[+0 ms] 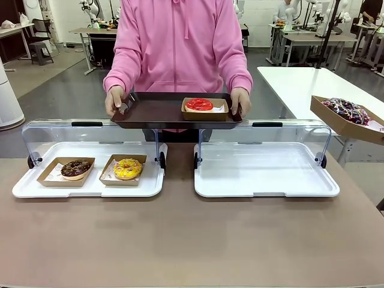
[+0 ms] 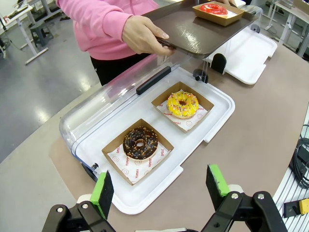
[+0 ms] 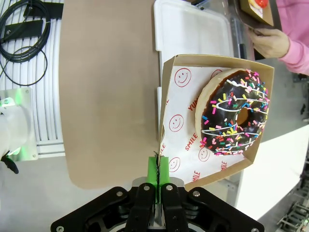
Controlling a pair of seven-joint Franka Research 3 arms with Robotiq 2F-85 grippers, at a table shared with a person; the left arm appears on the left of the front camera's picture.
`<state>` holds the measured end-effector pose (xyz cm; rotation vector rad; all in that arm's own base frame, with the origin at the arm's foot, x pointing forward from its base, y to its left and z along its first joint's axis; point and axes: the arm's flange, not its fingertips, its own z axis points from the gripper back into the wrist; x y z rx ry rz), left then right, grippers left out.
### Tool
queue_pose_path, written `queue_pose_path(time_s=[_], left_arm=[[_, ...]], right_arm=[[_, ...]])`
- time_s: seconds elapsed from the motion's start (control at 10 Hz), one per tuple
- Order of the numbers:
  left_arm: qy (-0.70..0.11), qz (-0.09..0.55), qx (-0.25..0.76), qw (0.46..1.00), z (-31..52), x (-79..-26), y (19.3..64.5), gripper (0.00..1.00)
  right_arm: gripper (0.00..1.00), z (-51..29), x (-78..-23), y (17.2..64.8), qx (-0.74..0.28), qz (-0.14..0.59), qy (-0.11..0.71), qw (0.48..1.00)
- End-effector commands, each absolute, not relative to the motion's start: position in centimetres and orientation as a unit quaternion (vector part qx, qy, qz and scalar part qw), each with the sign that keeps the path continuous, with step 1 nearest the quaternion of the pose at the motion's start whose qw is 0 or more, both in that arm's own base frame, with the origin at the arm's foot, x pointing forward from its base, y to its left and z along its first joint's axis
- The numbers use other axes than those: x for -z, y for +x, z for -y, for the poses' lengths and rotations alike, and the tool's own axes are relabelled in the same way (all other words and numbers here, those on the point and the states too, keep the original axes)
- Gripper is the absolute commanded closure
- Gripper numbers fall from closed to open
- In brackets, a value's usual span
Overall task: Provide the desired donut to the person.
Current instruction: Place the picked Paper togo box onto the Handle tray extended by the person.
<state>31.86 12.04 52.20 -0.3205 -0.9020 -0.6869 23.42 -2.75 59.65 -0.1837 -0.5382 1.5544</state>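
**Desk:** Where is the sprinkled donut right now?

**Me:** In the right wrist view I see the sprinkled donut [image 3: 235,112], chocolate icing with coloured bits, lying in its cardboard box [image 3: 181,145]. My right gripper [image 3: 158,171] is pinched tight on the box's near wall, with the green pads pressed against the card. The front view puts that box at the picture's right edge, tilted, above the right end of the right white tray [image 1: 264,174].

**Desk:** And the person?

**Me:** From the front, the person [image 1: 177,48] stands at the far side of the table [image 1: 180,240]. Both hands hold a brown tray [image 1: 153,111] above the open clear lids [image 1: 90,133]. A red donut [image 1: 199,104] sits in a box on it.

**Desk:** Left arm?

**Me:** The left wrist view gives me the left gripper [image 2: 160,182] with its fingers spread wide. It hovers by the near edge of the left white tray [image 2: 217,116]. A chocolate donut [image 2: 140,143] and a yellow donut [image 2: 182,104] sit there in separate boxes.
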Motion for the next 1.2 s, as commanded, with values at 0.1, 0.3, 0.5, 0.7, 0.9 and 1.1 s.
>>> queue_pose_path(time_s=[0.1, 0.3, 0.5, 0.7, 0.9, 1.1], left_arm=[[-0.157, 0.429, 0.323, 0.829, -12.1, -52.1, 31.9, 0.00], [-0.157, 0.429, 0.323, 0.829, -12.1, -52.1, 31.9, 0.00], [-0.157, 0.429, 0.323, 0.829, -12.1, -52.1, 31.9, 0.00], [-0.157, 0.429, 0.323, 0.829, -12.1, -52.1, 31.9, 0.00], [-0.157, 0.429, 0.323, 0.829, -12.1, -52.1, 31.9, 0.00], [-0.157, 0.429, 0.323, 0.829, -12.1, -52.1, 31.9, 0.00]], right_arm=[[0.99, -1.0, -61.6, 23.7, -0.699, 0.236, -0.083, 0.670], [0.99, -11.6, -65.4, 26.7, -0.703, 0.172, -0.101, 0.683], [0.99, -22.2, -66.9, 29.7, -0.681, 0.147, -0.117, 0.708], [0.99, -31.0, -66.0, 33.3, -0.657, 0.145, -0.137, 0.727], [0.99, -36.0, -63.9, 35.7, -0.670, 0.176, -0.138, 0.708], [0.99, -39.2, -61.2, 38.2, -0.680, 0.211, -0.161, 0.684]])
